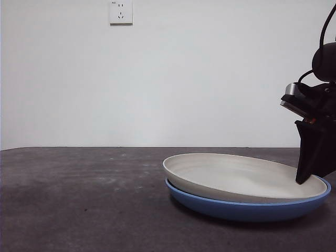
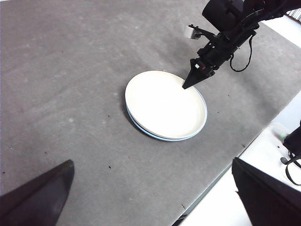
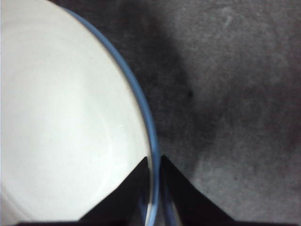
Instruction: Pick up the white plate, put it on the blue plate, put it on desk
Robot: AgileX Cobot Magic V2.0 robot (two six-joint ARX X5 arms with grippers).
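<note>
Pinching the round cream matte white plate (image 1: 241, 176) by its rim at frame right, right tool (image 3: 153, 162) nearly closed, keeping it nested on the glossy blue plate (image 1: 247, 209). Resting on the dark speckled tabletop (image 1: 79, 199); left tool (image 2: 150, 197) spread wide, empty, waiting.

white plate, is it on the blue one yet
Yes, the white plate sits in the blue plate, slightly tilted, the right gripper at its rim.

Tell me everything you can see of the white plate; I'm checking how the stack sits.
The white plate is round, shallow, matte off-white, with a low raised rim and nothing in it. It lies inside the blue plate, tilted, its side away from the right hand raised. The hand's jaws straddle both rims there with only a narrow gap. The blue plate sits on the desk.
</note>
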